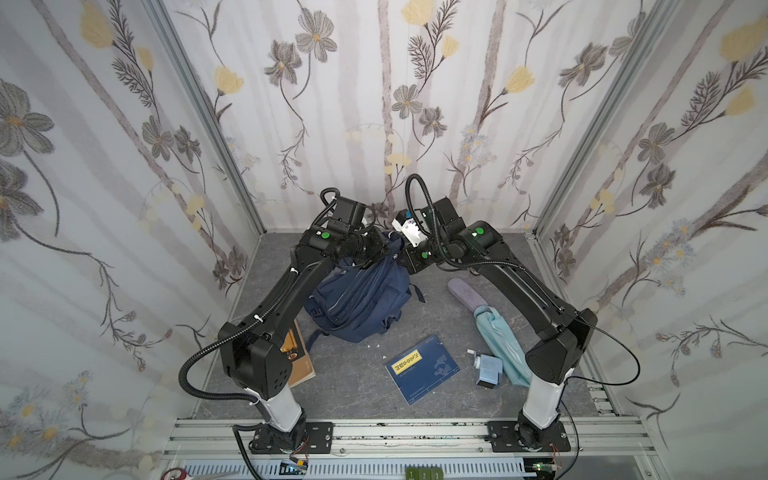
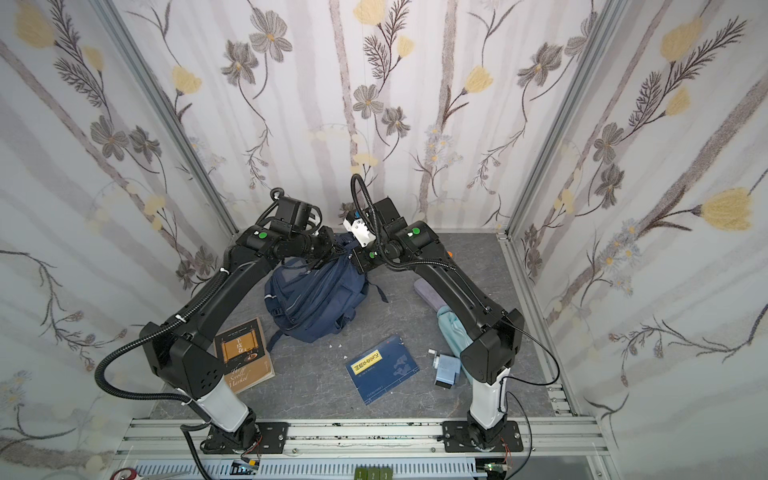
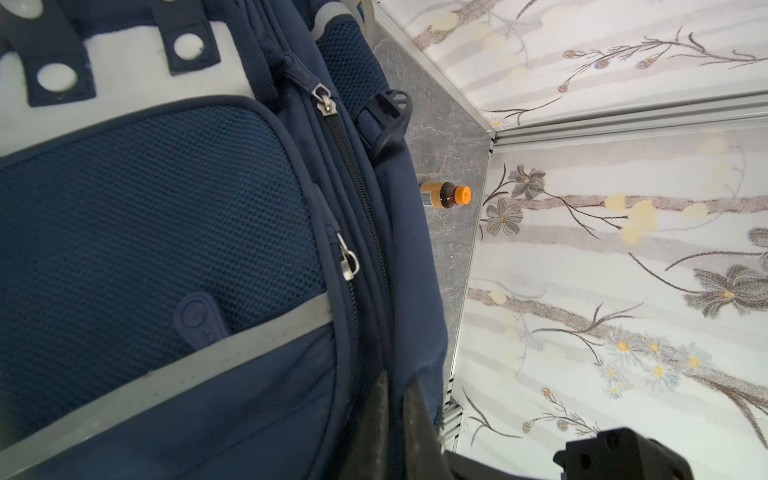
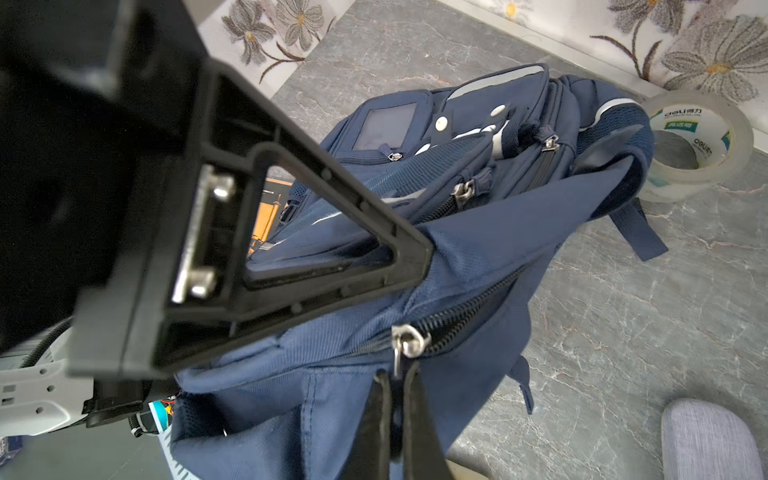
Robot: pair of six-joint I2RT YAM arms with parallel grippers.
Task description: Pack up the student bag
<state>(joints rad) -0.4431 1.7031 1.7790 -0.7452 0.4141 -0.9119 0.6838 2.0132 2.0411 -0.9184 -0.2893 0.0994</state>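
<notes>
The student bag (image 1: 357, 299) (image 2: 311, 299), a navy backpack with grey stripe trim and zip pockets, stands at the middle back of the floor, and both grippers hold it by its top. My left gripper (image 1: 376, 249) (image 3: 397, 378) is shut on a fold of the bag's fabric (image 3: 166, 208) at its upper edge. My right gripper (image 1: 400, 252) (image 4: 397, 374) is shut on the metal zip pull (image 4: 409, 340) of the main zip on the bag (image 4: 498, 249). The left gripper's black finger (image 4: 332, 232) shows pinching the cloth right beside it.
On the grey floor lie a blue booklet (image 1: 422, 368), a brown book (image 2: 245, 353), a pale teal folded umbrella (image 1: 496, 336), a lavender pouch (image 1: 465, 291) and a small blue box (image 1: 486, 368). A tape roll (image 4: 698, 141) and an orange-capped bottle (image 3: 446, 195) sit behind the bag near the walls.
</notes>
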